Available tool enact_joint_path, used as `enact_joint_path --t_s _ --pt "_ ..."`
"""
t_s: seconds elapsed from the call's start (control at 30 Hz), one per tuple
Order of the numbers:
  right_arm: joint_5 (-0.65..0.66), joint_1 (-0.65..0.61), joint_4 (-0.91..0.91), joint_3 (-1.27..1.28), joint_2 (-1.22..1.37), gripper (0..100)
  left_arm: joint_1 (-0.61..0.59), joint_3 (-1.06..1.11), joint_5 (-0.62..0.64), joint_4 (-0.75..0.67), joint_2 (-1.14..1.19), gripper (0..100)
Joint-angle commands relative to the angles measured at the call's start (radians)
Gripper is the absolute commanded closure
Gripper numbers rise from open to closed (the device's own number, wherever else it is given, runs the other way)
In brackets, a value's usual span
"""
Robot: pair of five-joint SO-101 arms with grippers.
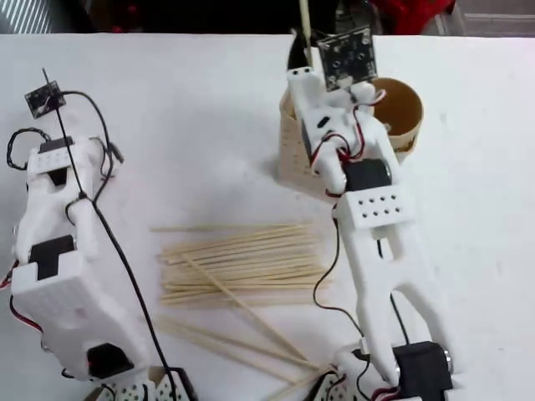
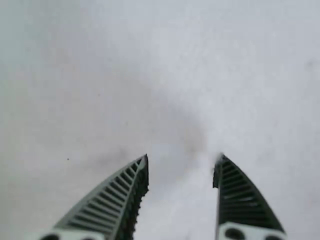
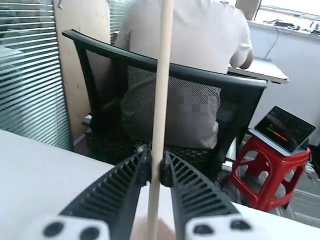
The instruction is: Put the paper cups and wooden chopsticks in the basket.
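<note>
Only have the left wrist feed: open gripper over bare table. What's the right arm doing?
Observer: The right gripper is shut on one chopstick, held upright.
Operator: Is it over the basket?
Observer: The high view puts that arm above the basket. A paper cup is right at the basket, but I can't tell if it is inside.
Operator: Any chopsticks on the table?
Observer: Yes, a pile of chopsticks lies on the table between the two arms.
</note>
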Motion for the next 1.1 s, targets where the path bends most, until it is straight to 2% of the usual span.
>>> enact_joint_path --t_s 0.0,0.1,0.2,0.4,0.6,0.77,0.83,0.93,1.07 --pt "-0.005 0.021 -0.004 0.002 -0.018 97.9 0.013 -0.049 0.011 -0.020 -0.005 78" --pt "-0.006 0.024 0.033 0.020 -0.019 91.7 0.013 -0.049 0.011 -0.020 -0.005 78" --pt "-0.087 0.041 0.071 0.018 -0.021 83.3 0.013 -0.049 0.011 -0.020 -0.005 78" --pt "-0.123 0.056 0.214 -0.005 -0.087 84.9 0.013 -0.049 0.011 -0.020 -0.005 78" --pt "-0.114 -0.001 0.664 -0.003 -0.367 85.1 0.013 -0.049 0.011 -0.020 -0.004 78" --pt "0.155 -0.225 1.056 0.005 -0.466 84.7 0.012 -0.049 0.011 -0.020 -0.004 78" --pt "0.175 -0.292 1.155 0.029 -0.437 84.7 0.012 -0.049 0.011 -0.020 -0.004 78" --pt "0.203 -0.363 1.194 0.112 -0.369 84.7 0.012 -0.049 0.011 -0.020 -0.002 78" --pt "0.276 -0.430 1.089 0.284 -0.282 84.7 0.010 -0.049 0.009 -0.020 -0.002 78"
